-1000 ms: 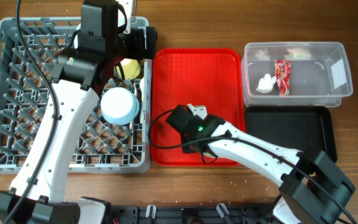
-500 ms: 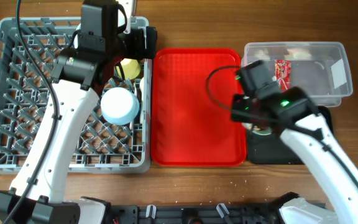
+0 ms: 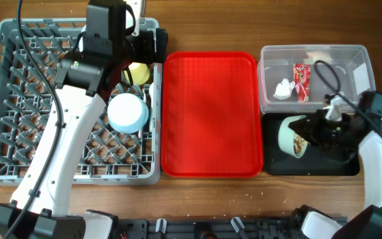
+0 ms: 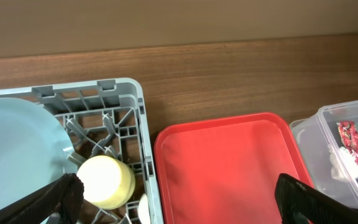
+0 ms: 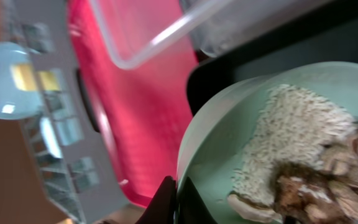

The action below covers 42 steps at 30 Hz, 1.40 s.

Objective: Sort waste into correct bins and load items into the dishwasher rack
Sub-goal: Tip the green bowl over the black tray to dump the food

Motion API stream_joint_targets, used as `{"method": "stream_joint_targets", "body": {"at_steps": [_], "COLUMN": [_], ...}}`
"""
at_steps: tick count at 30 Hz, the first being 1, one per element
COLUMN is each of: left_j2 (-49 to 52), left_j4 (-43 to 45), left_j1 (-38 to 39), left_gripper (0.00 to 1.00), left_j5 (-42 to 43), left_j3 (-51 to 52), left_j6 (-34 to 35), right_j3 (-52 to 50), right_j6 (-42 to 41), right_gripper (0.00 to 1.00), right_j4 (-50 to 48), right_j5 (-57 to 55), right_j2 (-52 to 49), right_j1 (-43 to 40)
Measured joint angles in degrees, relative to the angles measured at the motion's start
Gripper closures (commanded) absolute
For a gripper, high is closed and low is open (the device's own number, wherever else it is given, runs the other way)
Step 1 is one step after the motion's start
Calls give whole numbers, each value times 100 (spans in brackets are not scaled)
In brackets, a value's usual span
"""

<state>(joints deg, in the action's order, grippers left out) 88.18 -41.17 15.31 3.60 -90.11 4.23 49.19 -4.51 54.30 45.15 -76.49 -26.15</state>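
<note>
Clamping right fingers [image 3: 311, 130] hold the mint-green bowl [image 3: 286, 137] over black tray [image 3: 323, 165]; left fingers [image 4: 300, 200] apart.

We found the dishwasher rack [image 3: 12, 99] left of the serving tray [image 3: 207, 113], with a cup [image 3: 138, 72] and an upturned bowl [image 3: 128, 113] in its side nearest that tray. Right of the serving tray, by its far end, sat a plastic tub [image 3: 340, 79] holding a tissue [image 3: 284, 87] and a wrapper [image 3: 302, 81]. By its near end lay a shallow tray [image 3: 274, 162], with a tipped bowl [image 3: 289, 135] of food scraps [image 3: 302, 143] over it.

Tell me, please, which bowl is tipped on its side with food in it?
The mint-green bowl, tilted over the black tray with scraps inside; the pale blue bowl rests in the grey rack.
</note>
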Motion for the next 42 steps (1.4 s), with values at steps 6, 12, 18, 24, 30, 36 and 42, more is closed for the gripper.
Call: {"method": "stream_joint_targets", "body": {"at_steps": [6,12,18,24,30,36,42], "left_j2": [0,0,0,0,0,0,0], "left_j4": [0,0,0,0,-2,0,2], "left_j1": [0,0,0,0,0,0,0], "left_gripper": [0,0,0,0,0,0,0], "left_j5": [0,0,0,0,0,0,-2], "left_j3": [0,0,0,0,0,0,0], "left_j6": [0,0,0,0,0,0,0], "right_j3": [-4,-4,-4,-11,-1220,-2068,-2334], "right_j6": [647,734,476,459,450,284,-188], "right_gripper": [96,96,96,96,96,96,96], "right_j4": [50,120,197,85,-1488,-2540,-3254], "right_j5": [986,1679,1845,2208,3528,4402,4417], "right_j2": [0,0,0,0,11,11,11], "right_j1": [-1067,-1637,-2129,-2411,-2422,-2426,-2428]}}
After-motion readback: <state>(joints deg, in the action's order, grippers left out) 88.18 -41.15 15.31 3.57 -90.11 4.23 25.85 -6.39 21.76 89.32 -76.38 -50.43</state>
